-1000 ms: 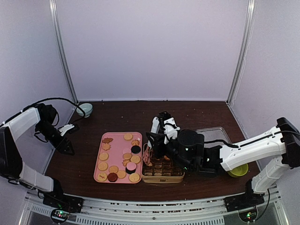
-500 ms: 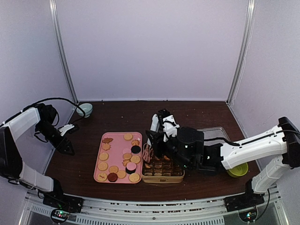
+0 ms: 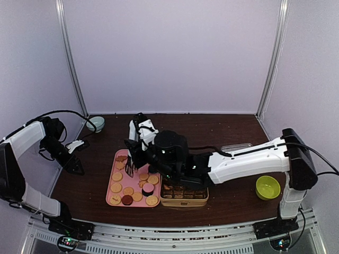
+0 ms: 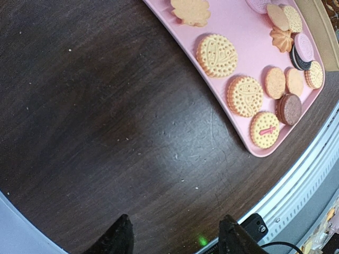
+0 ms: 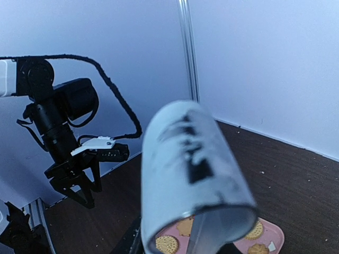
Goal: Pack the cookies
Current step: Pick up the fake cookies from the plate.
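Transit noted: right gripper (image 3: 135,152), clamped on tongs (image 3: 129,167), has shifted from tin (image 3: 183,202) toward left edge of bench (image 3: 87,185), above tray (image 3: 109,184) cookies (image 3: 116,187); next pickup likely.

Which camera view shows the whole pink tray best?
The top external view: nearly all of the pink tray is visible. The left wrist view shows one cropped end closely; the right wrist view shows only a corner.
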Robot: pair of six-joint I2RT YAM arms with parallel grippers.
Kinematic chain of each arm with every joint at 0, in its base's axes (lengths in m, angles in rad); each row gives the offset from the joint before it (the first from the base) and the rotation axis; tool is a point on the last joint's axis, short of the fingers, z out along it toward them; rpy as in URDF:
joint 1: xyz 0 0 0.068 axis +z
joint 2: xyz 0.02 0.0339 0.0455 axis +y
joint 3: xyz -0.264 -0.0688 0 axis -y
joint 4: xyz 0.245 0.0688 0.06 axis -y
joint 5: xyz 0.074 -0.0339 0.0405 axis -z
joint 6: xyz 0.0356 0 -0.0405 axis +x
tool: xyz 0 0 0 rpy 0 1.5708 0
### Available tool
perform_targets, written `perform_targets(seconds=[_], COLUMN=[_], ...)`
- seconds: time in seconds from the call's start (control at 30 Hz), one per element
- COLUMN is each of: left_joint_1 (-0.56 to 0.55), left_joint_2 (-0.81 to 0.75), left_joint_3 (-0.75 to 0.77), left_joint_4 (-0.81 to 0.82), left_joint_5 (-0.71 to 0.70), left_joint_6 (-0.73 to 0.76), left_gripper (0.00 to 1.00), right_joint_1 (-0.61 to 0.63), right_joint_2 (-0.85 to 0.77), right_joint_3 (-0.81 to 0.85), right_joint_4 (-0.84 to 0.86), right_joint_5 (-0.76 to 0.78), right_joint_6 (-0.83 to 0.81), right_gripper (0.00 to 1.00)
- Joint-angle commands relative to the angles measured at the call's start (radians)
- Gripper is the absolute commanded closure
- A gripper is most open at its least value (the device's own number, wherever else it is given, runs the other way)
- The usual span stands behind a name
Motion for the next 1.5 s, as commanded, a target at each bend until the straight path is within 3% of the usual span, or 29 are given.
perform_targets(seconds=[0.0,0.2,0.8,1.13,1.47], left_joint_1=[0.008,0.009,0.008,0.009,0.008], left_joint_2=[-0.007,-0.007,-0.005,-0.005,-0.015], left_joint_3=[0.011,0.004,-0.004,-0.011,-0.012], left_joint_4=[0.011,0.014,0.019,0.021,0.018], left_joint_5=[0.016,0.015,0.011,0.01,0.007], left_joint_6=[0.003,0.005,0.006,0.008,0.006], left_gripper=[0.43,0.43,0.43,0.43,0.43], right_joint_1=[0.007,0.007,0.01,0.017,0.011], right_joint_2=[0.112,0.233,0.307,0.217,-0.004], right_joint_3=[0.133,0.232,0.255,0.176,0.063], right_joint_4=[-0.07,-0.131,-0.156,-0.11,-0.021], right_joint_5=[-0.086,-0.11,-0.111,-0.056,0.06], right_joint_6=[0.015,0.032,0.04,0.026,-0.103], right_gripper=[0.66,0.63,0.59,0.86,0.94])
